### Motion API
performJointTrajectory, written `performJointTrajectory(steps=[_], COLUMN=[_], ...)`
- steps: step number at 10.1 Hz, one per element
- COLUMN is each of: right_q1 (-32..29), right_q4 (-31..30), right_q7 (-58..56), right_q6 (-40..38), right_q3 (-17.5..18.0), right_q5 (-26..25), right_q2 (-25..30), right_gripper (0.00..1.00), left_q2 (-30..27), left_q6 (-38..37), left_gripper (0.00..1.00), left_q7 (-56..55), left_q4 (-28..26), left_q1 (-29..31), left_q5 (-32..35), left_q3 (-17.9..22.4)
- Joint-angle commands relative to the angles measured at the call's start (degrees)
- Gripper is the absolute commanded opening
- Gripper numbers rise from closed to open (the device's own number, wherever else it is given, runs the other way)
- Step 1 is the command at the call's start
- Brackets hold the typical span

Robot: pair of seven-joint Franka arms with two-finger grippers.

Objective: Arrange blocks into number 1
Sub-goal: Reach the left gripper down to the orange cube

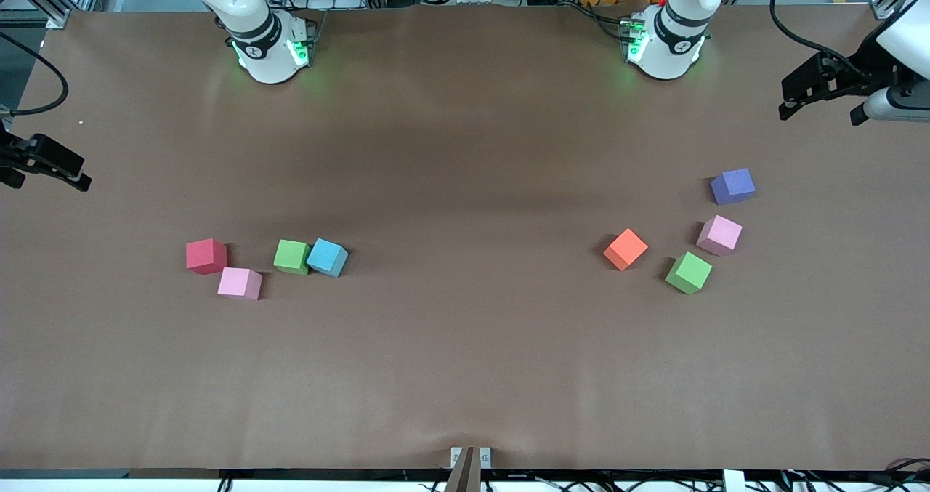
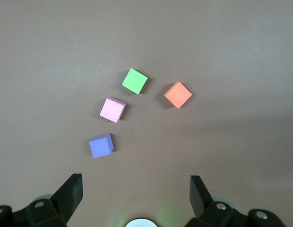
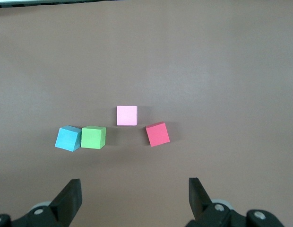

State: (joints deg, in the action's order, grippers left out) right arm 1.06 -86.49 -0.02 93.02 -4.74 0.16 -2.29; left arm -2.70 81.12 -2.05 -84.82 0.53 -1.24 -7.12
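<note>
Toward the right arm's end lie a red block [image 1: 205, 256], a pink block [image 1: 240, 283] and a green block [image 1: 292, 256]. Toward the left arm's end lie an orange block [image 1: 625, 249], a second green block [image 1: 688, 272] and a second pink block [image 1: 719, 235]. My left gripper [image 1: 819, 107] hangs open and empty at its table end; its wrist view shows green [image 2: 135, 81], orange [image 2: 177, 94] and pink [image 2: 112, 109] blocks well ahead of the gripper [image 2: 135, 189]. My right gripper [image 1: 45, 168] is open at the other end, with red [image 3: 157, 134], pink [image 3: 126, 115] and green [image 3: 93, 137] blocks ahead of it [image 3: 134, 191].
A light blue cube [image 1: 327, 257] touches the green block near the right arm's end. A purple cube [image 1: 732, 186] lies farther from the front camera than the pink block at the left arm's end. Brown table surface [image 1: 465, 187] spreads between the two groups.
</note>
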Motion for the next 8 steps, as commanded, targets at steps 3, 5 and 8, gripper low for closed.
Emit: performJointTrajectory(steps=[3, 5, 8], right_q1=[-0.2, -0.2, -0.2], right_q4=[1.5, 1.5, 1.5], right_q7=[1.0, 1.1, 1.0], right_q6=[-1.1, -1.1, -1.2], right_q3=[0.3, 0.3, 0.3], right_q5=[-0.9, -0.9, -0.9], right_q2=[-0.6, -0.6, -0.6], right_gripper=[1.0, 1.0, 1.0], left_q2=[0.8, 0.9, 3.4], left_q6=[-1.4, -1.3, -1.2], left_gripper=[1.0, 1.0, 1.0], left_q7=[0.6, 0.6, 0.3], left_q4=[1.5, 1.5, 1.4], left_q1=[-0.2, -0.4, -0.4], left_q5=[-1.5, -1.0, -1.0], left_q3=[0.3, 0.3, 0.3])
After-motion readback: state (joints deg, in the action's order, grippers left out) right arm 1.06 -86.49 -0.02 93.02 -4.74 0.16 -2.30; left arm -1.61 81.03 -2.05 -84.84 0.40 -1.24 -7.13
